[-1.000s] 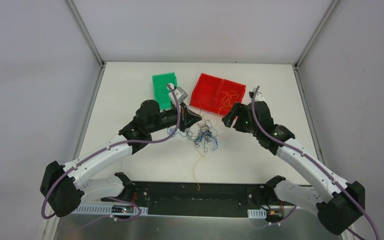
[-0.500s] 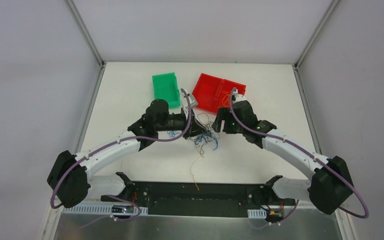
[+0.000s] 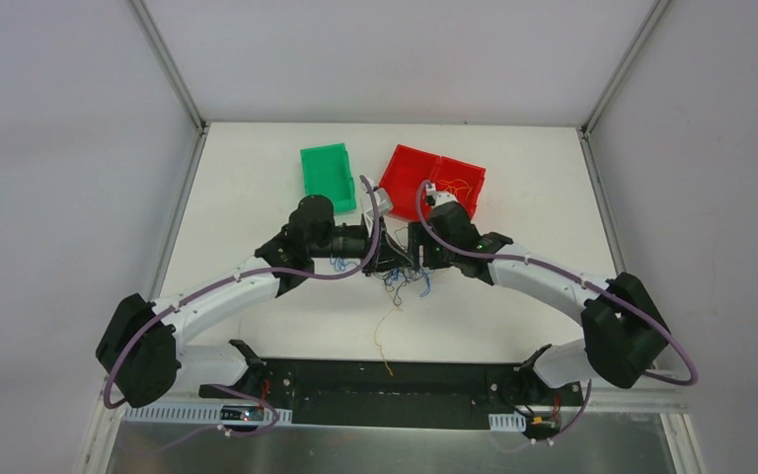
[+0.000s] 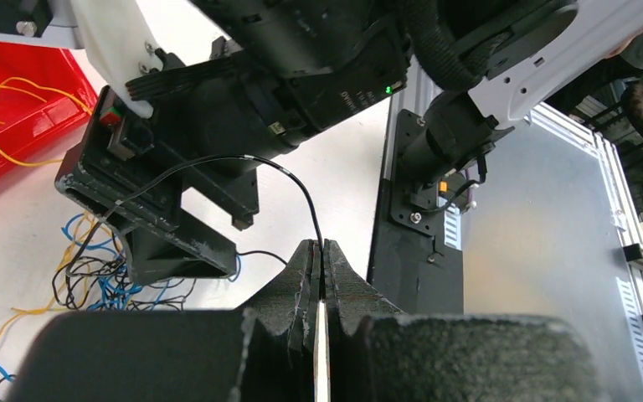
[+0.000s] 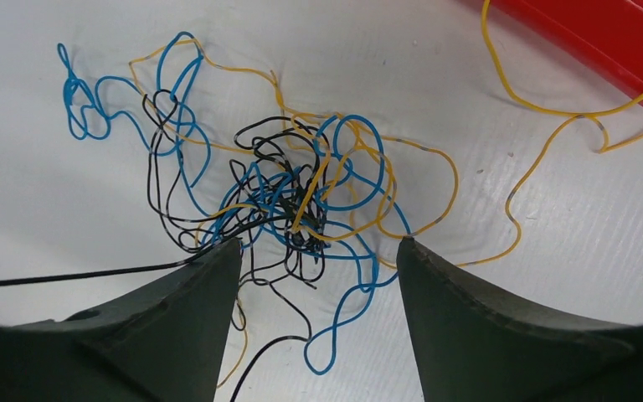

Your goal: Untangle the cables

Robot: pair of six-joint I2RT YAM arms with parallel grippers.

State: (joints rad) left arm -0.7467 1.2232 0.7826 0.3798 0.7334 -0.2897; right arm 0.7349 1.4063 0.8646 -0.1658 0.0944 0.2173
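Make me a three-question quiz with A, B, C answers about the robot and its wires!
1. Where is the tangle of wires? A in the green box; B on the table under the right gripper; C on the floor.
2. What colour is the wire in the left gripper? A black; B pink; C white.
3. The right gripper is: A shut on a wire; B open; C shut on nothing.
Answers: 1 B, its wrist view looks down on the tangle; 2 A, a black strand is pinched there; 3 B, its fingers stand wide apart.
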